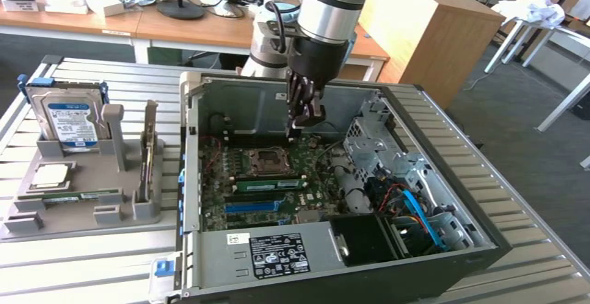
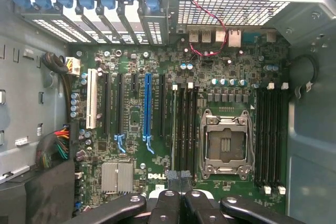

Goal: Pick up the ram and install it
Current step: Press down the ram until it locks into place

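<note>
**Closed hand over the open computer case**

At the exterior view's left, a grey parts holder (image 1: 83,211) sits on the slatted metal surface (image 1: 83,262). It carries a blue-labelled hard drive (image 1: 66,121) standing upright at its far end, a square silver processor chip (image 1: 50,175) lying flat nearer, and the ram (image 1: 81,195), a thin green stick lying flat in a slot just in front of the chip.

To the right lies the open computer case (image 1: 443,249), with its motherboard (image 2: 131,182) exposed. An empty processor socket (image 2: 226,148) sits between dark memory slots (image 2: 184,124) on either side; blue cables (image 1: 416,211) run through the drive bay further right.

The hand (image 1: 297,135) hangs inside the case above the board's far edge, fingers (image 2: 181,179) pressed together, holding nothing.
</note>
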Robot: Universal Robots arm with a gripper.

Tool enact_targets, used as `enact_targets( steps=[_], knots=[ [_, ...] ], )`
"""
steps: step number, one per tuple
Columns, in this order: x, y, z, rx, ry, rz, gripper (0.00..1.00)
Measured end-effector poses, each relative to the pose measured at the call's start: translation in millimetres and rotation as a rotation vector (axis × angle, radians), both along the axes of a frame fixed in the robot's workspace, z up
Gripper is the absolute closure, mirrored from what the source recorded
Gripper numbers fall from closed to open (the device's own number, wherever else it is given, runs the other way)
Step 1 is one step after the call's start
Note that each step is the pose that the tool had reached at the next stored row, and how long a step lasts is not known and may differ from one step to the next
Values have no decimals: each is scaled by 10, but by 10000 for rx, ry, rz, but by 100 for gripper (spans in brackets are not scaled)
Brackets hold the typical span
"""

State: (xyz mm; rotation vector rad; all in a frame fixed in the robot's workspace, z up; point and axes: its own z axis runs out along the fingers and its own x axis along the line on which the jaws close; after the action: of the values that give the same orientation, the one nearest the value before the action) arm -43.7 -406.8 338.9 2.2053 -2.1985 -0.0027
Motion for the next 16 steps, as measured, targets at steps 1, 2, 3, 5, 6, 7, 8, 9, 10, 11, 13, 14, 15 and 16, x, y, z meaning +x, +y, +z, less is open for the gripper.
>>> enact_targets(
  steps=[1,2,3,5,6,7,8,9,10,11,13,14,15,16],
  knots=[
    [0,0,0,1,0,-81,90],
    [0,0,0,1,0,-203,90],
    [0,0,-1,1,0,-349,90],
    [0,0,-1,1,0,-654,90],
    [0,0,0,0,0,-793,90],
    [0,0,-1,1,0,-928,90],
    [0,0,-1,1,1,-1059,90],
    [0,0,-2,1,0,-1193,90],
    [0,0,-2,1,0,-1331,90],
    [0,0,-2,1,0,-1480,90],
    [0,0,-3,1,0,-1814,90],
    [0,0,-3,1,0,-1978,90],
    [0,0,-4,1,0,-2145,90],
    [0,0,-4,1,0,-2314,90]
  ],
)
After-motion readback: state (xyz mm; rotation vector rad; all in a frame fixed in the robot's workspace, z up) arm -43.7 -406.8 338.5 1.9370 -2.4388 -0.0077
